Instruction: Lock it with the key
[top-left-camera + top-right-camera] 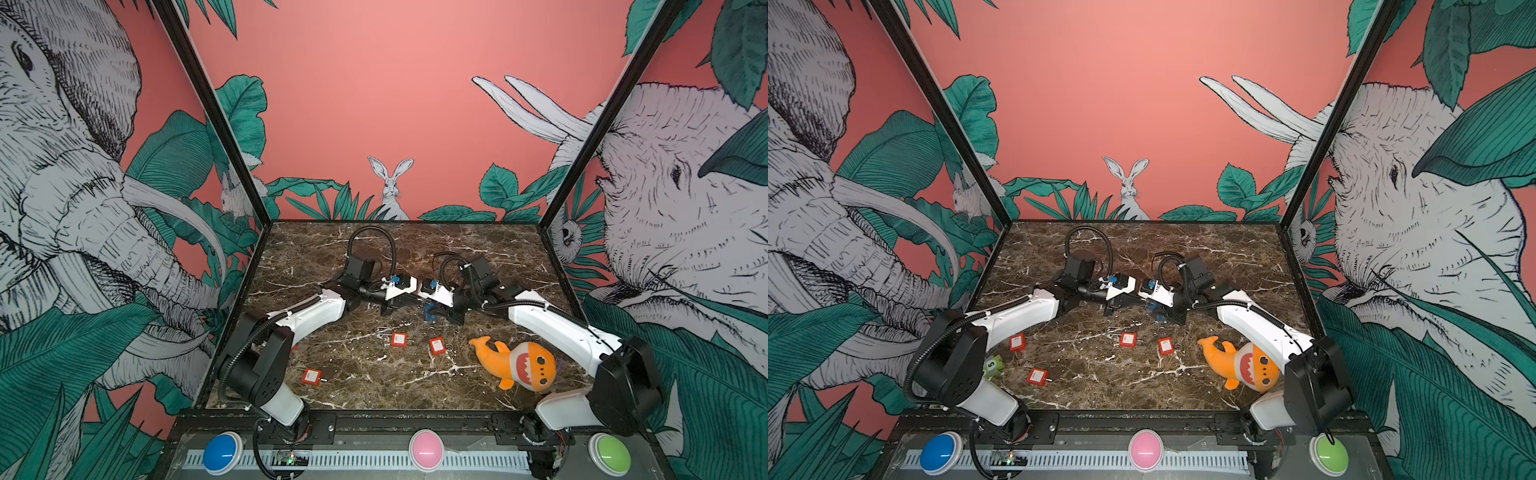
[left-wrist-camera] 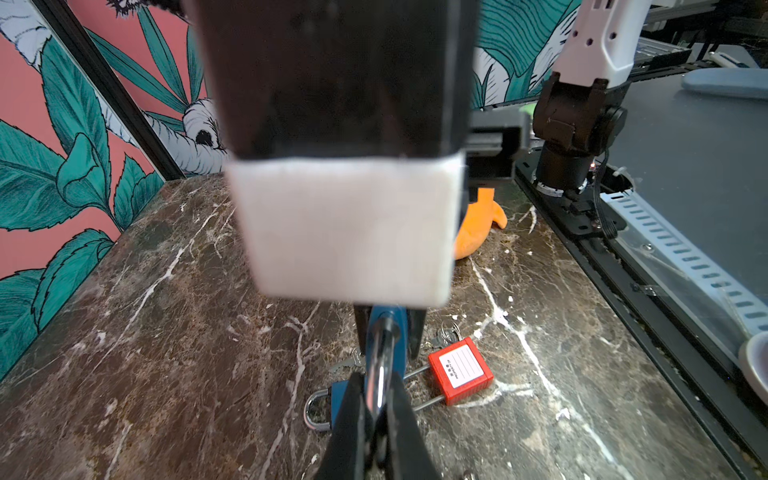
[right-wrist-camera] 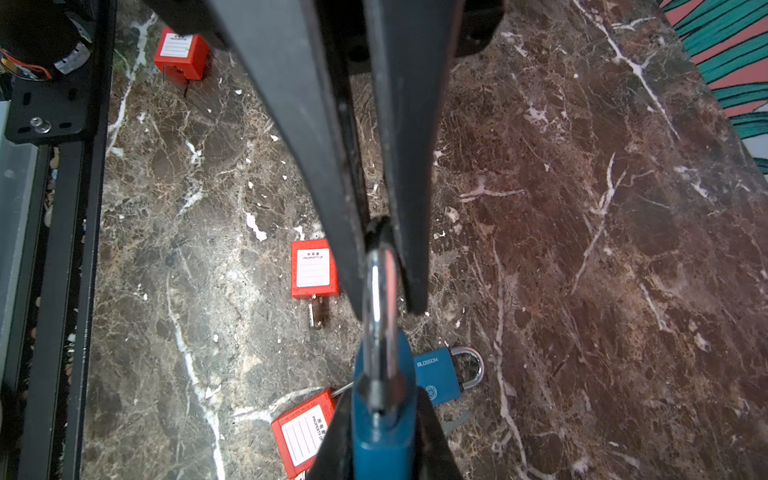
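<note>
padlock (image 3: 382, 432) is held above the table (image 3: 582, 208): shackle (image 3: 380, 286) clamped in the closed left hand, body gripped by the closed right hand; no key is seen inserted, so locking remains.

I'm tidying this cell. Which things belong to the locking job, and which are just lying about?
On the job:
blue padlock, gripped by left pincer and right pincer; loose keys.

Lying about:
second blue padlock, red padlocks, orange shark plush, green numbered die.
</note>
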Tool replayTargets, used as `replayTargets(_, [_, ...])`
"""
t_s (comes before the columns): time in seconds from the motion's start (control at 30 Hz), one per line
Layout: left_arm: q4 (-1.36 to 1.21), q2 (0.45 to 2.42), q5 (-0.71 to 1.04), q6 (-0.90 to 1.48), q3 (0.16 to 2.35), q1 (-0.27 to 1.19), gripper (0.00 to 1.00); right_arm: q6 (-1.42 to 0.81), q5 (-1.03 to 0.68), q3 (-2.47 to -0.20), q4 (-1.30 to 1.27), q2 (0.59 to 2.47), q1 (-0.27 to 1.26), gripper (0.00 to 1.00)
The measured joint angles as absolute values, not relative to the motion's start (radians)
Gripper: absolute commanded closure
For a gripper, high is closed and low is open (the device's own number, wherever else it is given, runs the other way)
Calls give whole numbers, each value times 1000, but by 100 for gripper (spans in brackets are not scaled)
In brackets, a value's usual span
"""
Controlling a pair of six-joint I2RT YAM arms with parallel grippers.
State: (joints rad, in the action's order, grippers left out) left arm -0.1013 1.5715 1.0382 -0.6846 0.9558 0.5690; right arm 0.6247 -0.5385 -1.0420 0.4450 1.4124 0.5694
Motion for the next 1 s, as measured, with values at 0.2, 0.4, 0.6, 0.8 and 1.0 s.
replayTargets(0.2, [-75, 1594, 1057, -708, 971, 569, 100, 624, -539, -1016, 416, 1405, 569, 100])
replayTargets(0.4, [-50, 1629, 1065, -735, 1003, 569, 100, 605, -532, -1036, 430, 1427, 568, 100])
replayTargets(0.6, [-34, 1664, 1056, -759, 1026, 558, 100, 572, -537, -1074, 440, 1486, 563, 100])
replayTargets(0.8, [-31, 1682, 1023, -764, 1040, 550, 100, 508, -590, -1093, 414, 1546, 543, 100])
replayTargets(1.0, [-28, 1695, 999, -773, 1060, 545, 100, 464, -624, -1093, 364, 1577, 532, 100])
